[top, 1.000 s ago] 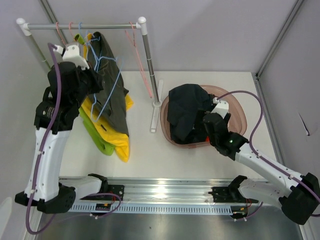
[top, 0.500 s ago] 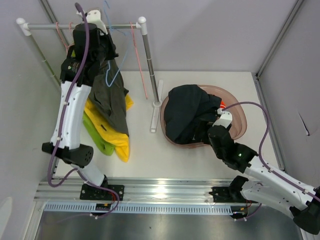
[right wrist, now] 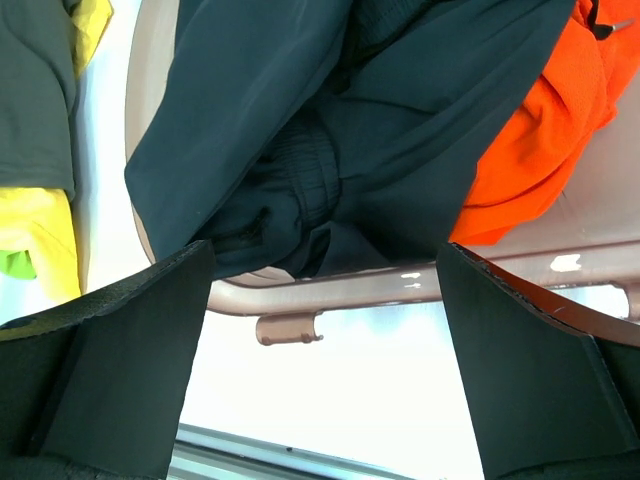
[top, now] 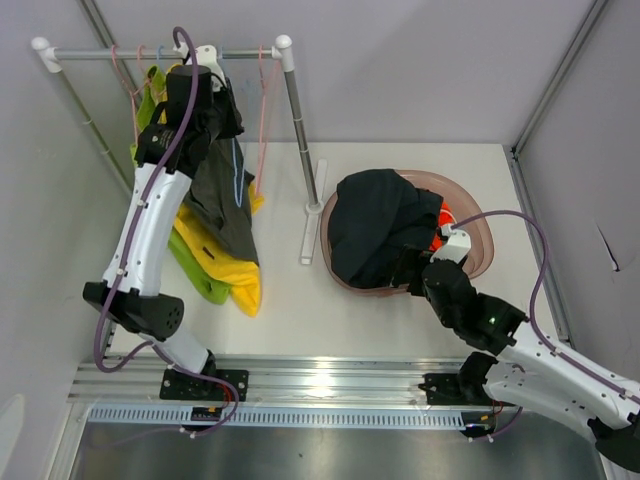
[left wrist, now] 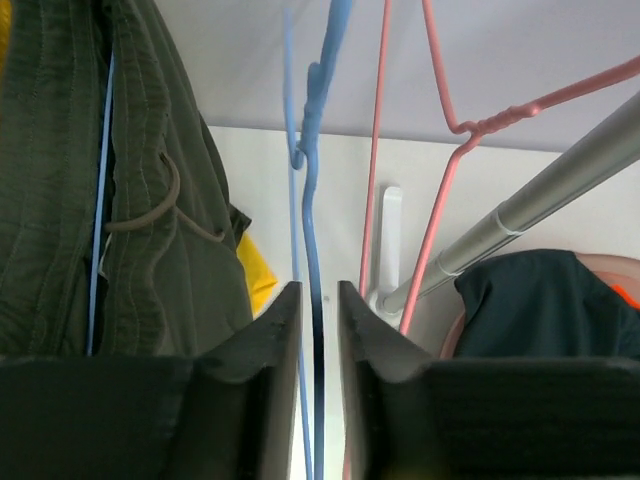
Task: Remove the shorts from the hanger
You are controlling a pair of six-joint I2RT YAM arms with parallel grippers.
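The dark olive-grey shorts [top: 215, 185] [left wrist: 150, 200] hang on a blue hanger [top: 237, 165] [left wrist: 305, 200] under the rack's rail [top: 160, 50]. My left gripper [top: 208, 62] [left wrist: 318, 295] is raised to that rail. Its jaws stand open only a sliver, with the blue hanger's wire running between them and a thin gap beside it. Yellow shorts [top: 240, 285] and lime green shorts [top: 190, 265] hang lower left. Black shorts [top: 375, 225] [right wrist: 330, 110] and orange shorts [top: 440, 215] [right wrist: 540, 130] lie in the brown basin [top: 478, 250]. My right gripper [top: 432, 262] [right wrist: 322, 265] is wide open and holds nothing, just in front of the basin's near rim [right wrist: 330, 290].
Empty pink hangers [top: 262, 100] [left wrist: 440, 200] hang at the rail's right end, beside the rack's post [top: 295, 120] and its white foot [top: 310, 225]. Grey walls close in on the left, back and right. The arms' base rail [top: 330, 385] runs along the near edge.
My left arm swung right and slightly down near the rail, bringing the blue hanger with it, and its jaws have eased apart. The right arm drew back from the basin.
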